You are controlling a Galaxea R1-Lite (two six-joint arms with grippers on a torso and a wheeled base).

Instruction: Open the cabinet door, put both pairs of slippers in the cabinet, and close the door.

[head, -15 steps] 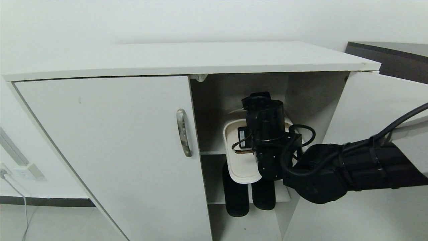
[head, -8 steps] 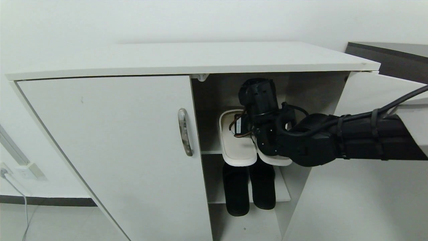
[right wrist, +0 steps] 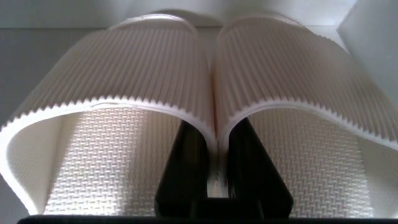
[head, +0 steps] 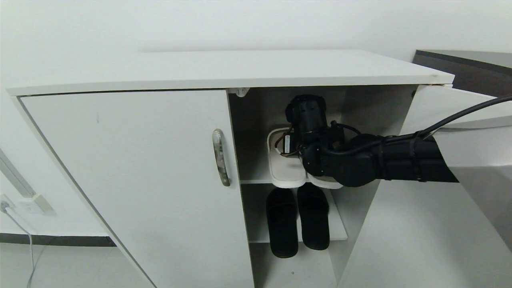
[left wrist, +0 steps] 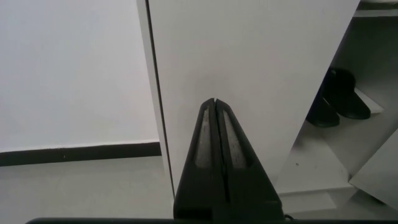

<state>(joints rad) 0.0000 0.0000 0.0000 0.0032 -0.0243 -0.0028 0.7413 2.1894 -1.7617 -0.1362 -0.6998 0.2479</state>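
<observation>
The white cabinet (head: 240, 68) has its left door (head: 140, 180) shut and its right door (head: 420, 224) swung open. A pair of black slippers (head: 298, 220) lies on the lower shelf, also seen as black slippers (left wrist: 339, 96) in the left wrist view. My right arm reaches inside at the upper shelf. There my right gripper (right wrist: 214, 171) is shut on the two inner strap edges of the white slippers (right wrist: 155, 81). The white slippers (head: 286, 172) rest with their heels over the shelf's front edge. My left gripper (left wrist: 214, 137) is shut and empty, low in front of the shut door.
A metal handle (head: 220, 158) sits on the shut left door. A wall socket with a cable (head: 28, 204) is at the lower left beside the cabinet. A dark ledge (head: 464, 68) runs behind the open door on the right.
My right arm has pushed deeper into the cabinet, carrying the white slippers further in at the upper shelf. The black slippers now show in full.
</observation>
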